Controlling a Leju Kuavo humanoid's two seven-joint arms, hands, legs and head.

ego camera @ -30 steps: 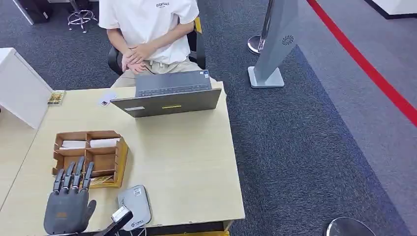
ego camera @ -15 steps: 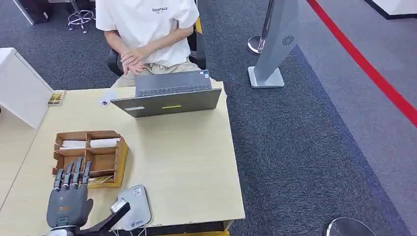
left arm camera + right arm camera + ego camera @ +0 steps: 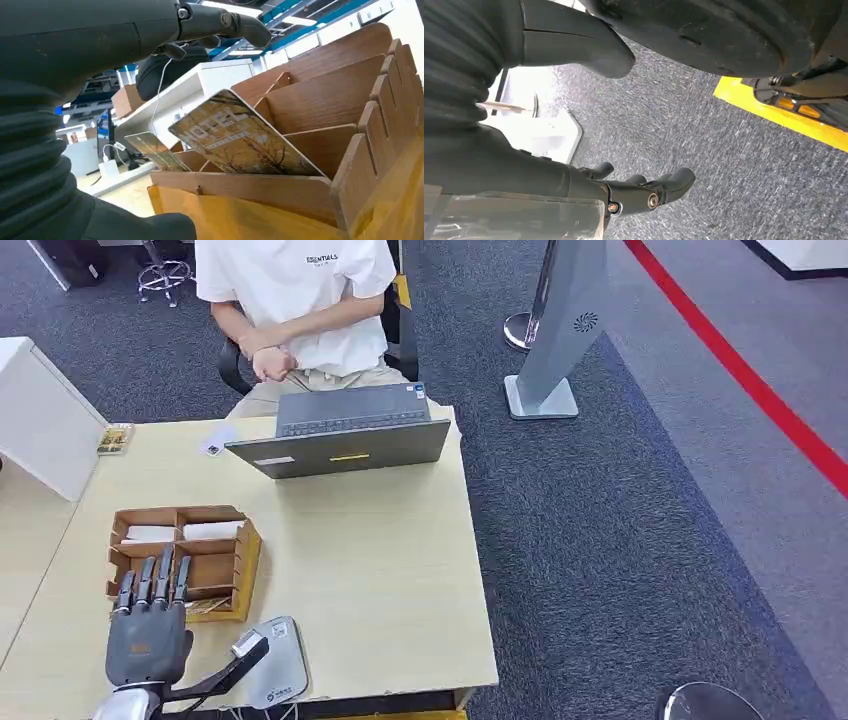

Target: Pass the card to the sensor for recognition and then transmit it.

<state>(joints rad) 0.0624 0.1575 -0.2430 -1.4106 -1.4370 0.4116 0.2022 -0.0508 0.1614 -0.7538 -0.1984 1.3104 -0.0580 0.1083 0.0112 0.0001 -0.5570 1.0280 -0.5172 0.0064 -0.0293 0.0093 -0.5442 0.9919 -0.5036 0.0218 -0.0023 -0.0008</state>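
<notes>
Two cards lean in the near compartment of the wooden box (image 3: 184,558), and the left hand (image 3: 148,635) hovers just beside them, fingers straight and apart, holding nothing. The card (image 3: 239,137) lies below and to the right of the fingers, tilted, its long axis across the box. The sensor (image 3: 275,661) sits just right of that hand. From the left wrist, the card's "HOTEL" print and lean show; from the head they are a thin sliver. The right hand (image 3: 634,192) hangs by the floor, seemingly loosely curled and empty.
</notes>
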